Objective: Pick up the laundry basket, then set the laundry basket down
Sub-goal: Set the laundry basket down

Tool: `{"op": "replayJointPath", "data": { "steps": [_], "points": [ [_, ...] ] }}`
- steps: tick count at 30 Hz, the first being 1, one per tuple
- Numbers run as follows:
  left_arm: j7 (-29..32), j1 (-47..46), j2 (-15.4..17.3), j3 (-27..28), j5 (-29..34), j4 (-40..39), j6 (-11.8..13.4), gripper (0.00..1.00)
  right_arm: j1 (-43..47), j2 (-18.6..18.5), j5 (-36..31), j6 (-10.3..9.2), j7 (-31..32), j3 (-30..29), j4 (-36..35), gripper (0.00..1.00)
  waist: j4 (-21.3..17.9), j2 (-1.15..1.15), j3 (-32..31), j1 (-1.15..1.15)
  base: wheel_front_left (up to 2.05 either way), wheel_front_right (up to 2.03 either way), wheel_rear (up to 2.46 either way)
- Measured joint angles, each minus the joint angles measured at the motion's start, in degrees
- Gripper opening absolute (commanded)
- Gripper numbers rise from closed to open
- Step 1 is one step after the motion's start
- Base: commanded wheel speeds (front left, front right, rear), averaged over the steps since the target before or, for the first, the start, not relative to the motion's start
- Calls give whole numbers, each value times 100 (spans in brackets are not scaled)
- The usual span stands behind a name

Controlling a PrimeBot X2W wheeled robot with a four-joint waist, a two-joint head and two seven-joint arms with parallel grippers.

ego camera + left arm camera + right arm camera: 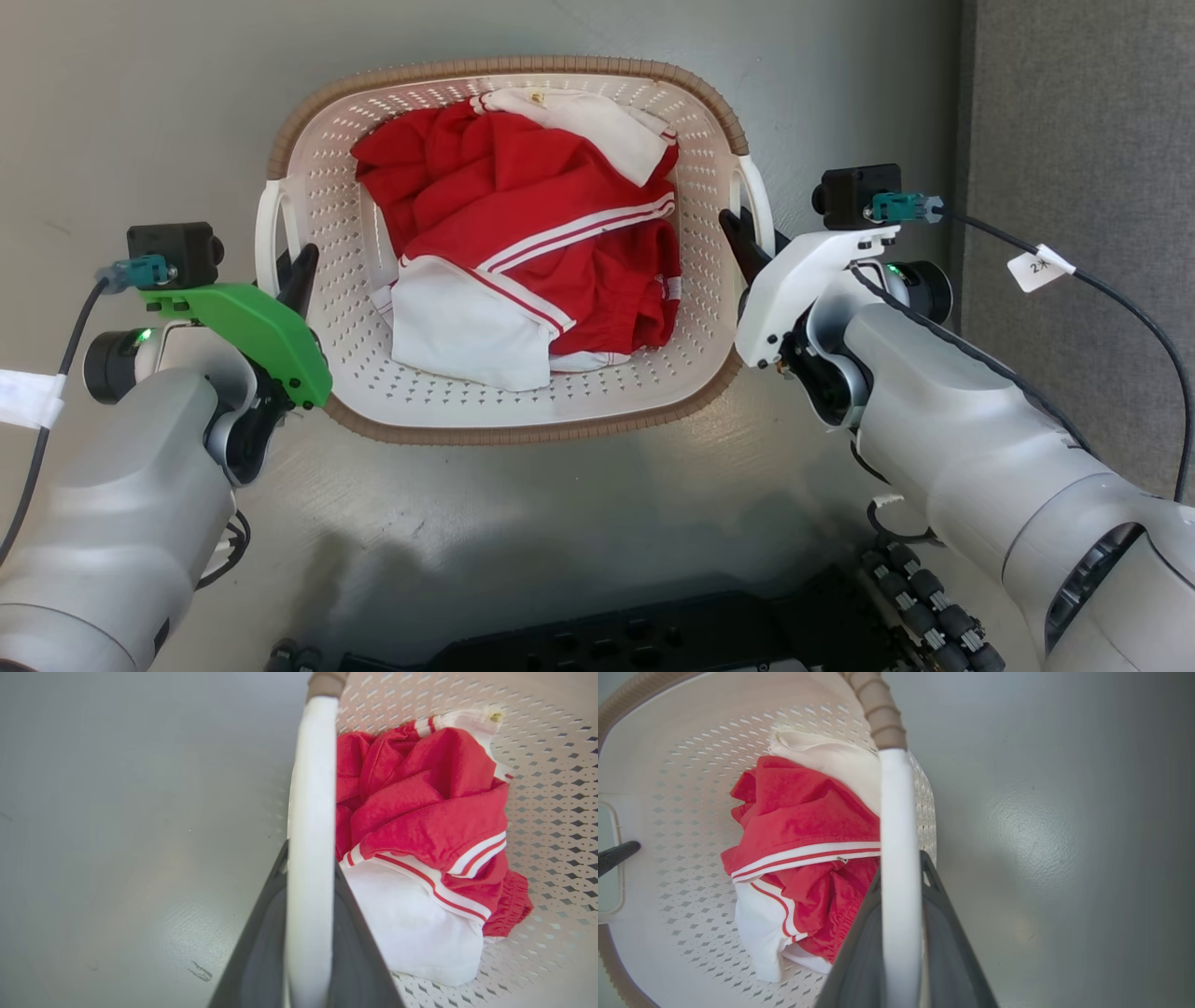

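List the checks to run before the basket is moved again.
1. Left end effector on the left handle: ok, a finger lies against each side.
2. Right end effector on the right handle: ok, same straddling hold.
3. Clothes contained: ok, the pile sits inside the basket, with nothing over the rim.
4. Cable away from the basket: ok, it runs off to the right.
5. Basket resting on the floor or lifted: cannot tell.
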Motion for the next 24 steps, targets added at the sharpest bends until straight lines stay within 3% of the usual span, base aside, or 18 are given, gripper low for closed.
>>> {"op": "replayJointPath", "data": {
  "steps": [5, 6, 7, 8, 24],
  "points": [
    [-40, -5, -1, -49, 0, 18, 0, 0, 0, 2, 47, 0, 0, 34, 25, 3, 14, 0, 15, 0, 0, 0, 0],
    [-48, -7, -3, -58, 1, 20, 0, 13, 0, 3, 67, 0, 0, 42, 36, 42, 16, 0, 15, 0, 0, 0, 0],
    [-49, -9, -5, -66, 2, 24, 0, 53, 0, 5, 94, -2, 0, 47, 45, 78, 19, 0, 15, 0, 0, 0, 0],
    [-51, -10, -7, -74, 3, 32, 0, 100, 0, 8, 116, -2, 0, 56, 54, 100, 21, 0, 14, 0, 0, 0, 0],
    [-102, -33, -25, -277, -7, 81, -10, 100, 2, 40, 307, -48, 9, 231, 130, 100, 34, 0, -114, 0, 0, 0, 0]
  ]
}}
